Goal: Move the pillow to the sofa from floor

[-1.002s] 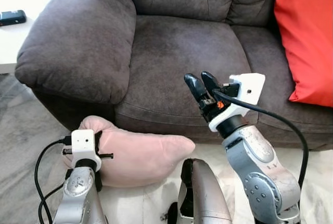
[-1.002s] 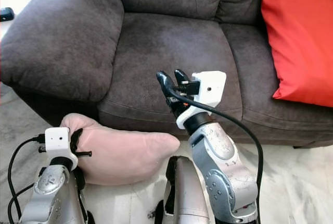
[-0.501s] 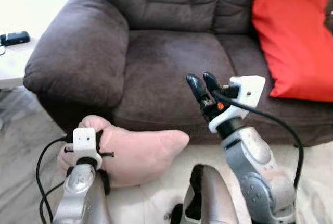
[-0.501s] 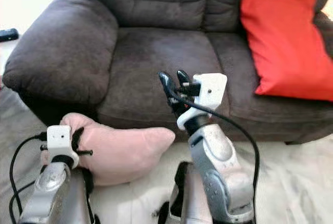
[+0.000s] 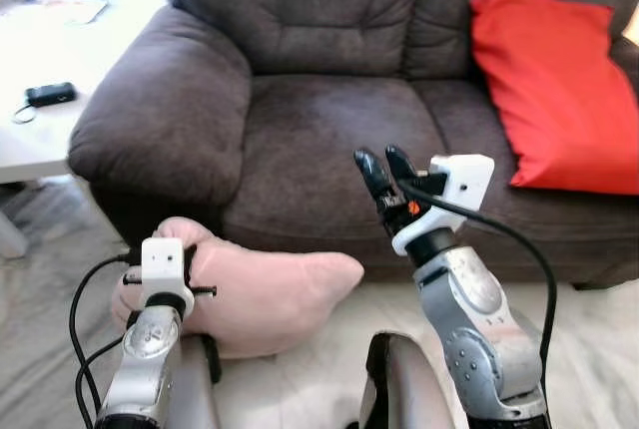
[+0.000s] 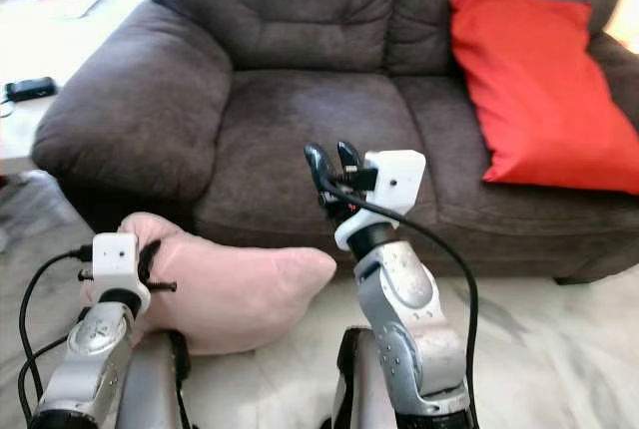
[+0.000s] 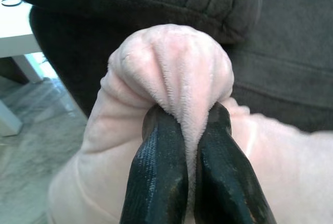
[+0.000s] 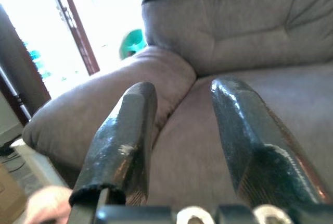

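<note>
Presently, the pink pillow [image 5: 262,291] lies on the floor [image 5: 40,269] against the front base of the dark grey sofa [image 5: 329,130], below the sofa's left armrest and the left part of its seat cushion. The left gripper [image 7: 187,146] is pinched tight on a bunched fold at the pillow's left end; the wrist view shows plush fabric squeezed between the two black fingers [image 7: 156,172], which press on it from both sides. The right gripper [image 5: 382,172] is raised in front of the seat cushion's front edge, well apart from the pillow, its fingers spread with a clear gap and nothing between them. A red cushion [image 5: 554,90] leans against the backrest at the sofa's right end. Beside the left armrest stands a white table [image 5: 40,140] carrying a small black device [image 5: 51,94] near its edge.
</note>
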Available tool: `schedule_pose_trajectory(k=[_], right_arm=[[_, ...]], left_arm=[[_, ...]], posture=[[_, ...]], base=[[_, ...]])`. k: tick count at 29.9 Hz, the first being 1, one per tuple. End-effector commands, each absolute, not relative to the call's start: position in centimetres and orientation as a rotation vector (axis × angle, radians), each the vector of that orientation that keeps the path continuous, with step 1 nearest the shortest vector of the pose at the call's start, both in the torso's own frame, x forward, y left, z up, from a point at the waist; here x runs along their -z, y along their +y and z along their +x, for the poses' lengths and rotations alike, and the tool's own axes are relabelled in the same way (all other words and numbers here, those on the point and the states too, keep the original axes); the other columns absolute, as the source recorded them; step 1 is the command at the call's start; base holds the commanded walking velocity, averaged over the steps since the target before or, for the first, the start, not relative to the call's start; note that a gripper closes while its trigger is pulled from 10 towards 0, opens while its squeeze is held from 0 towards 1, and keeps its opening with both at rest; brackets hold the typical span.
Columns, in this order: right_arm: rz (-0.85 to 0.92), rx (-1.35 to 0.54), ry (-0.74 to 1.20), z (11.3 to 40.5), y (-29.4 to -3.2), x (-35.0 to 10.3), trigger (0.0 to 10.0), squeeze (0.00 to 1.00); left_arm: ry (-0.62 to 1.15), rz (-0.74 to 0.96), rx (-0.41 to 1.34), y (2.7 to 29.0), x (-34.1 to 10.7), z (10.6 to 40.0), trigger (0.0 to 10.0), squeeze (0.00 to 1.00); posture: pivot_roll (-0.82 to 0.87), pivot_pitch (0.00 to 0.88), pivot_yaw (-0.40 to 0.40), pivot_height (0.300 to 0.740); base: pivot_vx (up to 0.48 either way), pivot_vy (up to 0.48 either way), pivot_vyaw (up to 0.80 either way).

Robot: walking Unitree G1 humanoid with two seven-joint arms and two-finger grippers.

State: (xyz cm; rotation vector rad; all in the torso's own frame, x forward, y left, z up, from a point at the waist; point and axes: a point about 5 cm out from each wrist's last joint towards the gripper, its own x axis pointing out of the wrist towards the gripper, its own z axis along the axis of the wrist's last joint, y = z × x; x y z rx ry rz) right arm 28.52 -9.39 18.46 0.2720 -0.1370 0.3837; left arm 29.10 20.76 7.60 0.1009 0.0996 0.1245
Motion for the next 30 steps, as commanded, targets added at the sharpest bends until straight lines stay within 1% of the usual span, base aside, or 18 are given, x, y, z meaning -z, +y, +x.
schedule_pose_trajectory(k=[1,8,17,23,30], right_arm=[[0.271,-0.375,-0.141,28.8,-9.4,-18.1,10.0,0.0],[0.272,-0.365,-0.146,29.6,-9.4,-17.4,10.0,0.0],[0.269,-0.358,-0.147,30.3,-9.4,-16.7,10.0,0.0],[0.264,-0.359,-0.149,30.7,-9.5,-16.3,10.0,0.0],[0.282,-0.365,-0.155,31.0,-9.2,-16.3,10.0,0.0]], left_arm=[[-0.037,0.136,-0.146,21.4,-10.3,30.4,10.0,0.0],[-0.039,0.149,-0.161,22.1,-10.4,31.0,10.0,0.0],[-0.061,0.144,-0.174,22.1,-10.7,31.7,10.0,0.0],[-0.073,0.135,-0.18,22.0,-10.8,32.2,10.0,0.0],[-0.132,0.133,-0.132,21.4,-11.9,32.3,10.0,0.0]], posture=[[0.07,0.0,-0.029,0.487],[0.07,0.0,-0.018,0.487],[0.08,0.0,-0.022,0.487],[0.08,0.0,-0.033,0.487],[0.1,0.0,-0.041,0.487]], base=[[-0.24,0.0,0.0],[-0.243,0.0,0.0],[-0.214,0.0,0.0],[0.0,0.0,0.0],[0.0,0.0,0.0]])
